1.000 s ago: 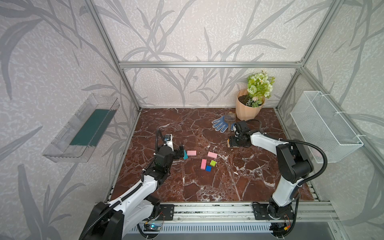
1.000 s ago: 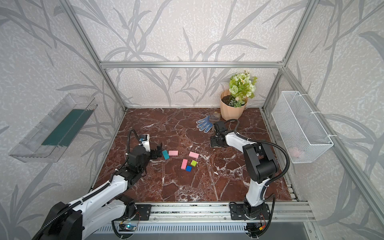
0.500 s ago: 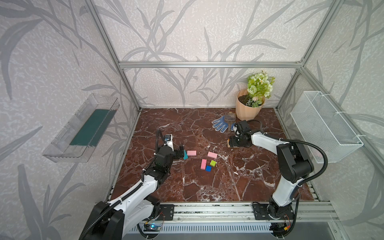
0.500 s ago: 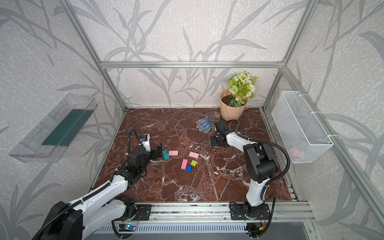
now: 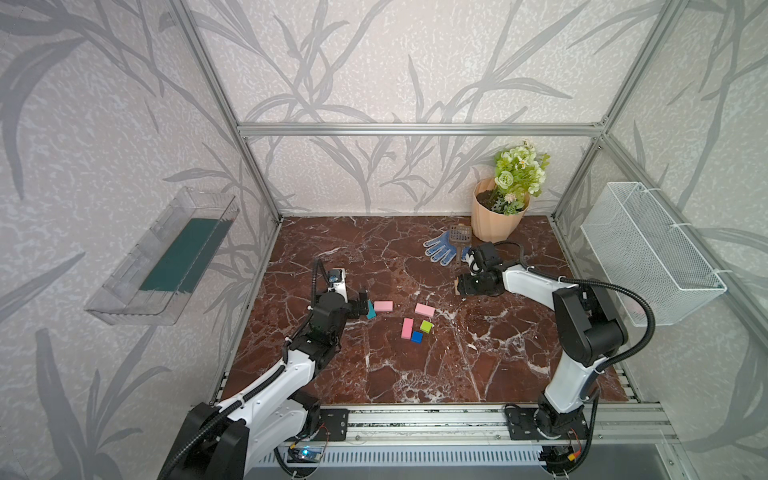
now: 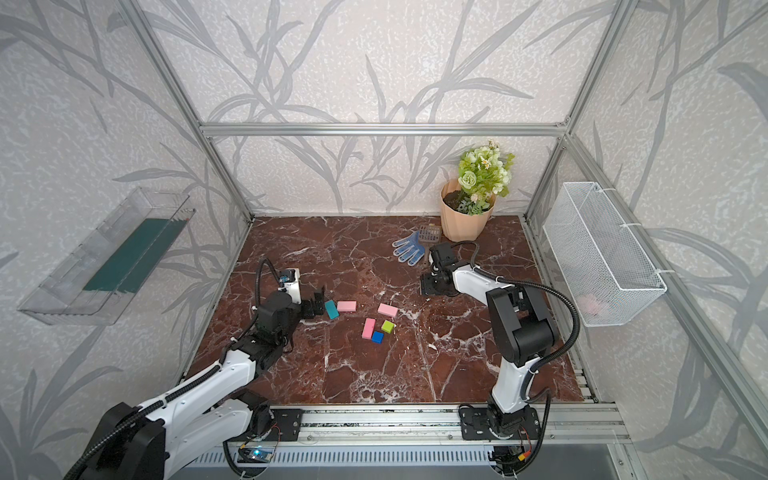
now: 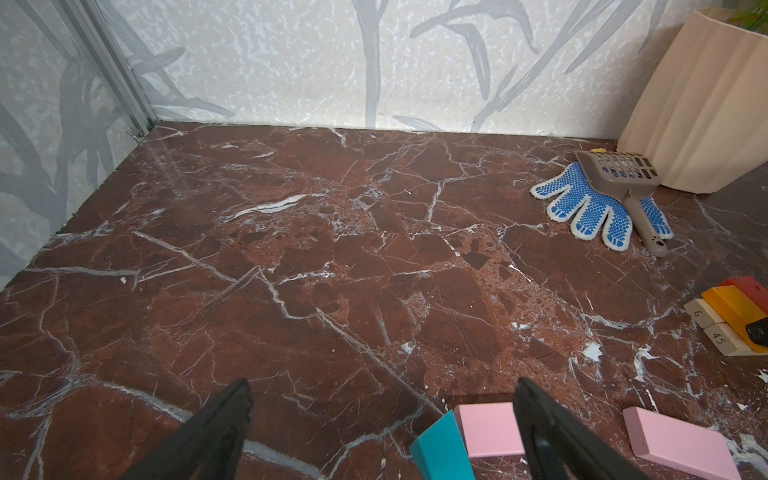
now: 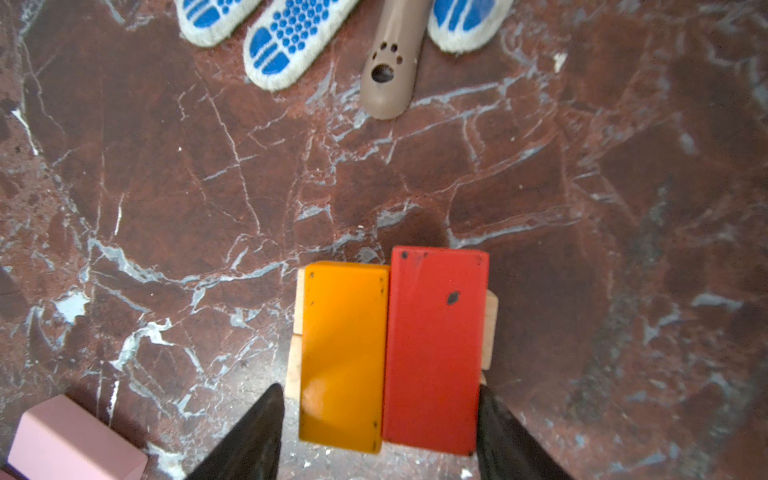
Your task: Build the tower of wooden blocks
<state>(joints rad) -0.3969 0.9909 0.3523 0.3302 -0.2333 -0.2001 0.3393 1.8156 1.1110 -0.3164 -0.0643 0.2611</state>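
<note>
1. While the tower (image 7: 727,316) stands only two layers high on the marble floor (image 5: 374,249), on the right arm's side and just short of the glove (image 7: 594,208), it is seen as an orange block (image 8: 340,357) and a red block (image 8: 436,353) laid touching, side by side, across tan blocks (image 7: 721,338).
2. The right gripper (image 8: 378,432) is set astride that pair, jaws well apart, one finger outside each block. Whether the pads press or merely stand near cannot be told.
3. The blocks are judged light, stiff and smoothly painted, so slipping is feared more than breakage. Each is best taken across its short width, on the long flat sides, near mid-length.
4. The left gripper (image 7: 382,415) is spread fully and nothing is held. A teal block (image 7: 442,451) lies loose on the floor by its fingers, apparently tilted, just beside a pink block (image 7: 488,430), so a skewed pinch is to be guarded against.
5. A second pink block (image 5: 424,309), a third pink block (image 5: 407,328), a green cube (image 5: 426,326) and a blue cube (image 5: 417,337) are left loose mid-floor, well apart from the tower.
6. In both top views the tower is almost wholly covered by the right gripper. The tan layer is glimpsed only at its edges and numbered ends. The teal block is cut off by the left wrist view's edge, and whether it leans on the pink block cannot be settled.
</note>
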